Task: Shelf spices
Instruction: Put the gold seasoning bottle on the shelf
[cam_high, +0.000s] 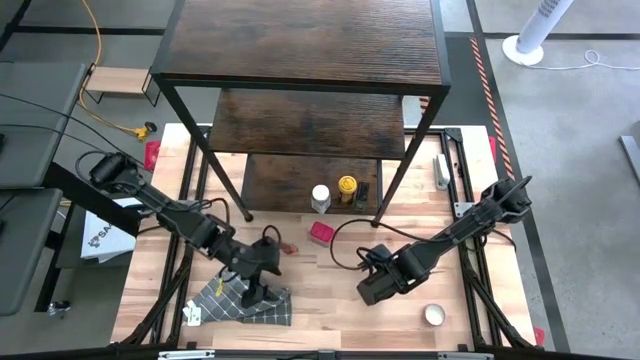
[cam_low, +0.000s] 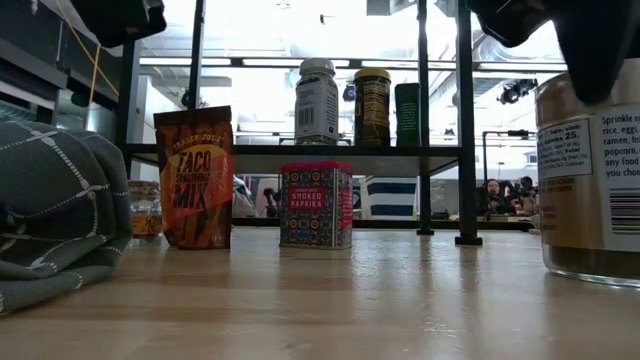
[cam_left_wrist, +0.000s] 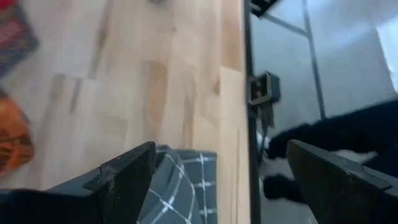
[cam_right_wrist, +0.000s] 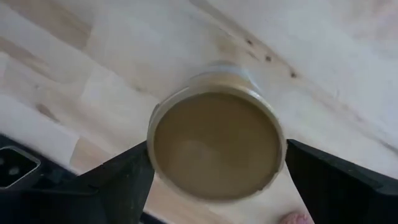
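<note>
Alignment of the right gripper (cam_right_wrist: 214, 180) with the tan-lidded jar (cam_right_wrist: 216, 144) is the governing relation. In the right wrist view the jar stands upright directly beneath the gripper, its round lid centred between the two fingers, which are spread apart on either side and touch nothing. The long axis of the jar is vertical, so a straight descent would likely bring the fingers around it.

In the high view the same jar (cam_high: 434, 315) stands hidden under the right gripper. From that angle the right gripper (cam_high: 378, 284) appears over it; the wrist view is the better guide to centring. The right arm is clearly the nearer one.

The left gripper (cam_left_wrist: 217, 180) hangs over the grey checked cloth (cam_high: 250, 300) at the front left of the tabletop, fingers also spread and empty.

The shelf (cam_high: 310, 110) occupies the back of the tabletop. Its lowest board carries a white-lidded jar (cam_high: 321, 197), a yellow-lidded jar (cam_high: 347, 188) and a dark container (cam_high: 363, 193).

The low view adds labels the overhead view cannot give: a smoked paprika tin (cam_low: 316, 204) and a taco seasoning pouch (cam_low: 194, 178), both unshelved in front of the shelf.
</note>
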